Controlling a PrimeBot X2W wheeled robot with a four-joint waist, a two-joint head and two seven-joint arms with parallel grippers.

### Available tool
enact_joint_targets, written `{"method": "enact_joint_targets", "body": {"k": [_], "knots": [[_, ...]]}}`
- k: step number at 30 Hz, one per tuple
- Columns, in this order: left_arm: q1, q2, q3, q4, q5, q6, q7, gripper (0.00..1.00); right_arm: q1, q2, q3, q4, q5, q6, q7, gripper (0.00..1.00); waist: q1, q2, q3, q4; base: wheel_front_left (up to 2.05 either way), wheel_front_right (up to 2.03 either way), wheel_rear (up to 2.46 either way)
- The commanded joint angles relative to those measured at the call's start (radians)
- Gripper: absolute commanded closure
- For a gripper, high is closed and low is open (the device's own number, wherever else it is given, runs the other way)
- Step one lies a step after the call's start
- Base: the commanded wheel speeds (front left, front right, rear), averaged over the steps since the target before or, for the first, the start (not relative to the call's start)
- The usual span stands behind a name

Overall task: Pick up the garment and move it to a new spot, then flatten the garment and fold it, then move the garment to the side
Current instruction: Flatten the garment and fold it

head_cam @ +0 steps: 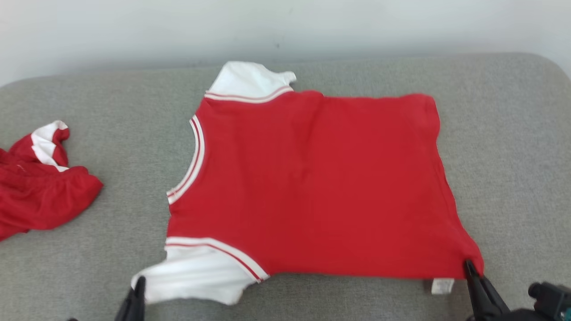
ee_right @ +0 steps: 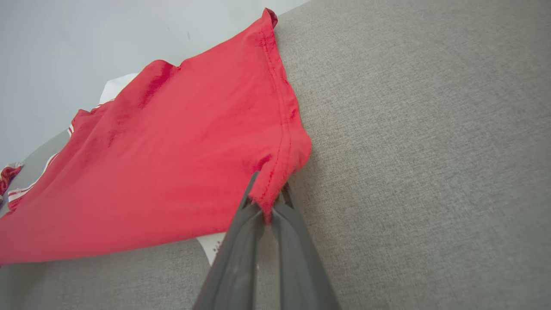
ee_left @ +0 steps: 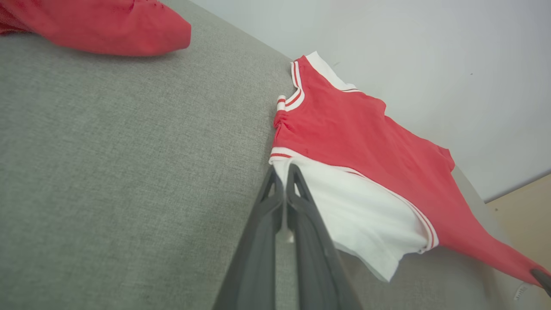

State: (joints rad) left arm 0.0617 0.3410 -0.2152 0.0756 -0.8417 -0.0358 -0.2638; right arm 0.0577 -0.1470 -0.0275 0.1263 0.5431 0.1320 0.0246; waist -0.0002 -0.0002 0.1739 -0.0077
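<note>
The garment (head_cam: 312,178), a red T-shirt with white sleeves and striped trim, lies spread almost flat on the grey cushion (head_cam: 111,111), collar to the left. My left gripper (head_cam: 139,283) is shut on the tip of the near white sleeve (head_cam: 196,276); in the left wrist view its fingers (ee_left: 282,172) pinch that sleeve's (ee_left: 361,215) edge. My right gripper (head_cam: 469,267) is shut on the near right hem corner, and the right wrist view shows red cloth (ee_right: 172,150) bunched between its closed fingers (ee_right: 267,198). A white label (head_cam: 442,285) pokes out under the hem.
A second red and white garment (head_cam: 40,191) lies crumpled at the cushion's left edge. A pale wall (head_cam: 285,26) runs behind the cushion. Bare grey cushion lies to the right of the shirt and between the two garments.
</note>
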Motion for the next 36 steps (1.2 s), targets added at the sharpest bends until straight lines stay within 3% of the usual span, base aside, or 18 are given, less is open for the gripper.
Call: {"method": "enact_joint_targets", "body": {"k": [1,10,22,36], "knots": [[0.024,-0.006,0.001,0.003,0.014,-0.001,-0.001,1.00,0.025,0.003,-0.013,-0.009,-0.013,-0.002,0.006,1.00,0.0002,0.0002,-0.029,0.017,0.00,0.00,0.00],[0.075,-0.048,-0.012,-0.014,0.053,-0.007,-0.001,1.00,0.141,0.051,-0.072,-0.098,-0.055,-0.002,0.067,1.00,0.0002,0.0002,-0.033,0.025,0.00,0.00,0.00],[-0.115,-0.014,-0.046,-0.029,0.091,-0.042,0.048,1.00,0.000,0.076,-0.049,-0.093,-0.084,-0.002,0.114,1.00,0.0002,0.0002,0.028,-0.012,0.00,0.00,0.00],[-0.418,-0.013,-0.067,0.249,0.082,-0.077,0.075,1.00,-0.251,0.080,-0.041,0.069,-0.095,-0.002,0.150,1.00,0.0002,0.0002,0.070,-0.045,0.00,0.00,0.00]]}}
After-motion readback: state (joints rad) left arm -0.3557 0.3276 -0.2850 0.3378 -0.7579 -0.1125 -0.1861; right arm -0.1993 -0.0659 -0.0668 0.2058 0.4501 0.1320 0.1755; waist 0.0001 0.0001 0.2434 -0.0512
